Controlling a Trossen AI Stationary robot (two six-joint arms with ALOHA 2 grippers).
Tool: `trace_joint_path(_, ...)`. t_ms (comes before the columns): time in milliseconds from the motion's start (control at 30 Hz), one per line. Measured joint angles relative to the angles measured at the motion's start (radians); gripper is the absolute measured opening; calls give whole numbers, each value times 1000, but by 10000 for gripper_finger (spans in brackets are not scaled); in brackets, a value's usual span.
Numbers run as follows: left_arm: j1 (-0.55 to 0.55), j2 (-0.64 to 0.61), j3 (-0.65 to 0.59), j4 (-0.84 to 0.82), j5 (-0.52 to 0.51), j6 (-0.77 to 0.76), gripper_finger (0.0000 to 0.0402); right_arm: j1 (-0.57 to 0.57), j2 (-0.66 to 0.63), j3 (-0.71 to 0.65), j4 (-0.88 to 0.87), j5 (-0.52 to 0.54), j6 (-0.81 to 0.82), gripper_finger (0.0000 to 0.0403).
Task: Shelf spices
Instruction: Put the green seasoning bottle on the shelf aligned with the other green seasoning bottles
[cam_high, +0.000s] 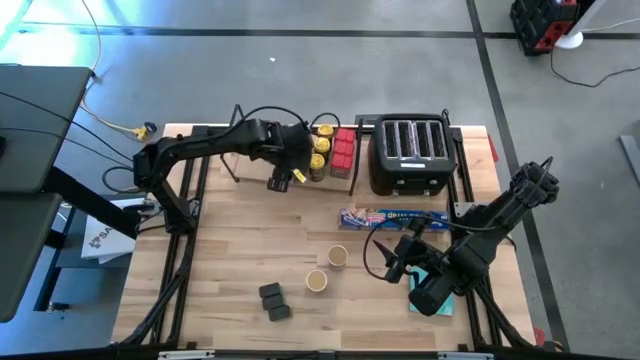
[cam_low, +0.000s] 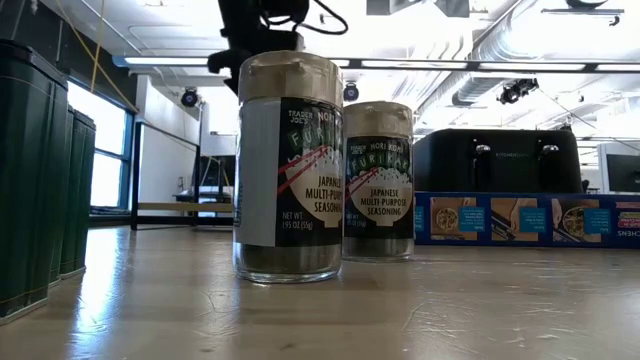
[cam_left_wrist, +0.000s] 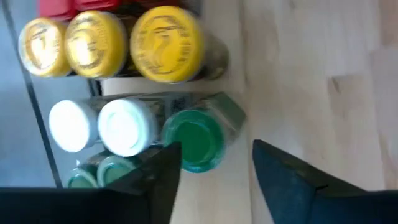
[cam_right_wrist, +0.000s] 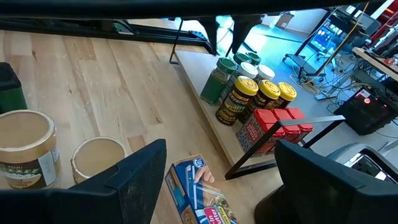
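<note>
The shelf (cam_right_wrist: 205, 93) stands at the table's far middle and bears spices: green-lid jars (cam_left_wrist: 193, 138), white-lid jars (cam_left_wrist: 124, 127), yellow-lid jars (cam_left_wrist: 165, 43) and red tins (cam_right_wrist: 273, 127). My left gripper (cam_left_wrist: 214, 168) hovers open above the shelf's near end, pointing steeply down. One of its fingers (cam_left_wrist: 163, 180) stands over the rim of the nearest green-lid jar, and nothing is between the fingers. On the near half of the table stand two tan-lid jars (cam_high: 337, 256) (cam_high: 316, 281) and three dark green tins (cam_high: 274, 301). My right gripper (cam_right_wrist: 221, 186) waits open to their right, above the table.
A black toaster (cam_high: 410, 152) stands to the right of the shelf. A long blue wrap box (cam_high: 395, 217) lies in front of the toaster. A teal pad (cam_high: 445, 290) lies under my right arm. There is bare wood left of the jars.
</note>
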Motion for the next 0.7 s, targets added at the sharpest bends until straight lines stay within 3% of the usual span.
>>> trace_joint_path(367, 69, 14, 1, 61, 92, -61, 12, 0, 0, 0, -1, 3, -5, 296)
trace_joint_path(700, 85, 69, 4, 73, 96, -74, 2, 0, 0, 0, 0, 1, -5, 296)
